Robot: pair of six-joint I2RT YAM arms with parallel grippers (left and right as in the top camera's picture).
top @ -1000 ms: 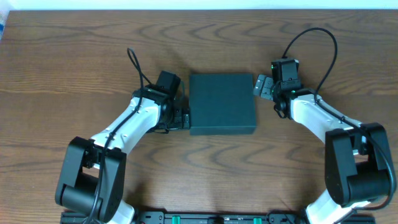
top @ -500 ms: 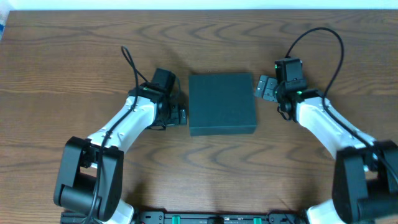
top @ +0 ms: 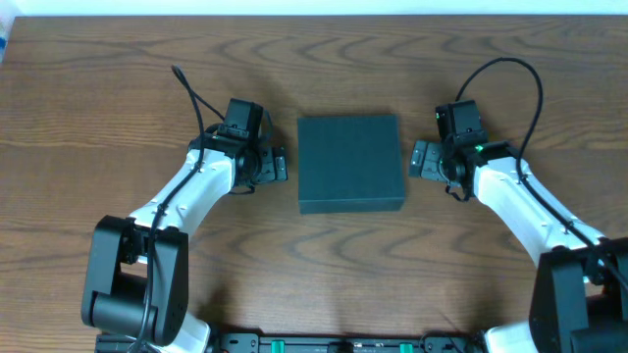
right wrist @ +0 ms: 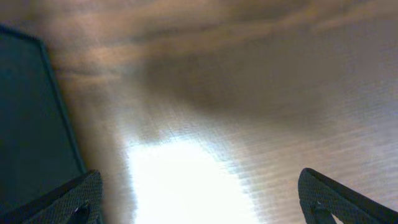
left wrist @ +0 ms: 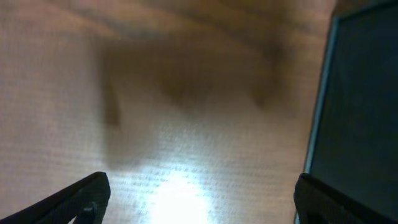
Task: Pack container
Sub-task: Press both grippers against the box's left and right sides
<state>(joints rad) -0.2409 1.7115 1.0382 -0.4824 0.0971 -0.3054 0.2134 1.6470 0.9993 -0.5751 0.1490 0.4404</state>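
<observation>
The container (top: 350,163) is a dark teal-green box lying flat with its lid closed in the middle of the wooden table. My left gripper (top: 278,165) is open and empty, just left of the box with a small gap. My right gripper (top: 422,160) is open and empty, just right of the box. In the left wrist view the box's edge (left wrist: 360,99) fills the right side, and the fingertips (left wrist: 199,199) frame bare wood. In the right wrist view the box (right wrist: 28,118) is at the left, and the fingertips (right wrist: 199,199) are spread wide over bare wood.
The brown wooden table (top: 118,78) surrounds the box. Black cables loop above both wrists. No snack packets are in view.
Both grippers have drawn back from the box's sides. The left gripper moved up and left, away from the box's lower left edge. The right gripper moved down and slightly right.
</observation>
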